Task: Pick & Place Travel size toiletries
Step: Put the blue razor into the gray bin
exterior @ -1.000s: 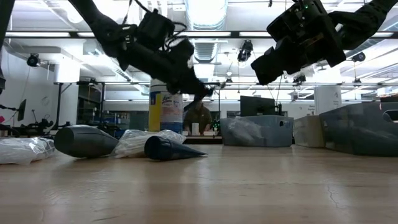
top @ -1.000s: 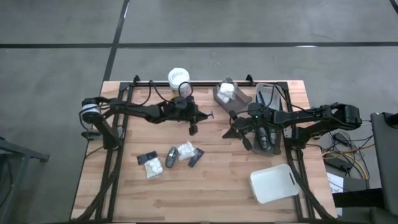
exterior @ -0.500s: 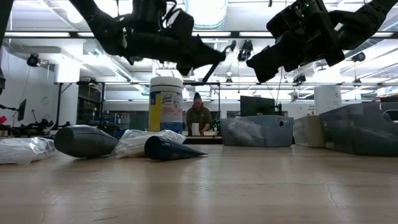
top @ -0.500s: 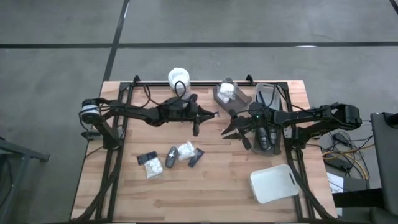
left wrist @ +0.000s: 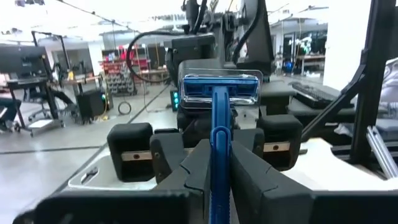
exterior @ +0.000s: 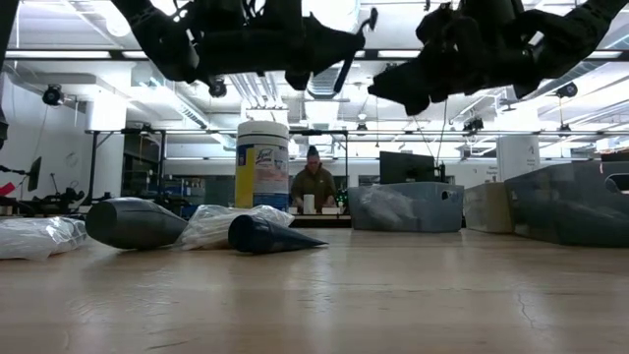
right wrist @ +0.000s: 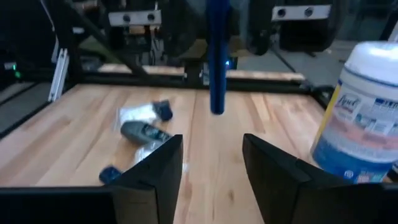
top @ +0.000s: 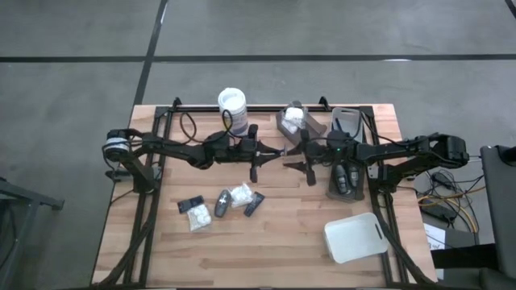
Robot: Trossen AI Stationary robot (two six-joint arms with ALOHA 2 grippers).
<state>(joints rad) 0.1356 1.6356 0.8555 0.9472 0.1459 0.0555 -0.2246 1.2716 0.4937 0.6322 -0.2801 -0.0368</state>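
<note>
My left gripper (top: 270, 151) hangs above the table's middle, shut on a blue razor (left wrist: 221, 87), one of the travel size toiletries. My right gripper (top: 298, 169) faces it from the table's right, open, with the razor's handle (right wrist: 217, 62) ahead of the gap and apart from its fingers. More toiletries lie on the wood nearer the front: white packets (top: 240, 193), a dark grey bottle (top: 222, 201) and small dark items (top: 255, 204). My left gripper pinches the razor's blue handle (left wrist: 219, 149) between its two fingers, which come about level from the table's left. The razor's head (left wrist: 221, 87) stands above the fingers and the handle's free end (right wrist: 217, 106) hangs below them. The razor is clear of the table.
A white-lidded jar (top: 231, 103) stands at the far edge. A grey tray (top: 300, 121) holds a white packet, another grey tray (top: 348, 153) lies under my right arm, and a white tray (top: 355, 238) sits near the front right. A person (exterior: 313, 182) sits far behind the table.
My left gripper has risen and tipped up from slanting downward to about level, swinging the razor up toward my right gripper; the razor now stands head up. My right gripper has tipped up toward level in nearly the same place.
</note>
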